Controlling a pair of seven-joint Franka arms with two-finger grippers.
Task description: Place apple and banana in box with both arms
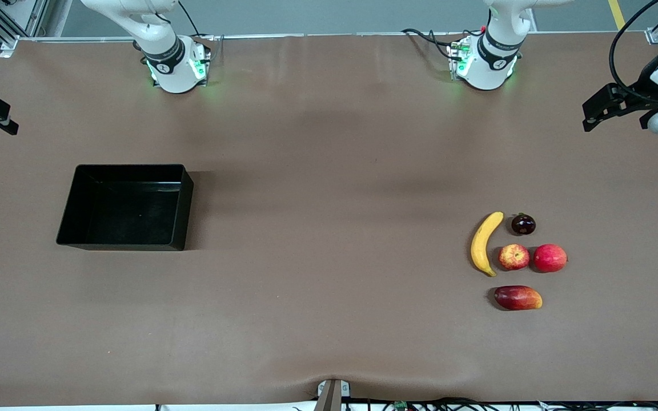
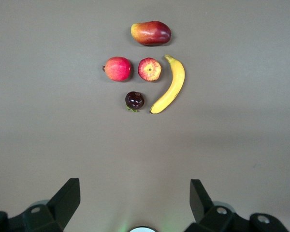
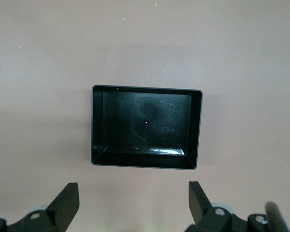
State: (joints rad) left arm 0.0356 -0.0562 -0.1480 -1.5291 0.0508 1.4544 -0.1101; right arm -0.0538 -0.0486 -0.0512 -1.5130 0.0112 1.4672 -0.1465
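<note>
Nearest the front camera, toward the left arm's end of the table, lies a dark red-and-orange mango (image 1: 518, 298). Just farther from that camera sit the apple (image 1: 514, 257) and a bright red round fruit (image 1: 550, 258), side by side and close together. The banana (image 1: 484, 244) lies beside the apple on the side toward the right arm's end, its long axis running from near to far and its curve bowing away from the apple. A small dark fruit (image 1: 523, 224) rests farther still, beside the banana's farther tip. The box (image 1: 84, 194) stands toward the right arm's end, open and holding nothing. The left gripper (image 2: 135, 198) hangs high over bare table with fingers spread; the right gripper (image 3: 134, 199) hangs high near the box, likewise spread.
</note>
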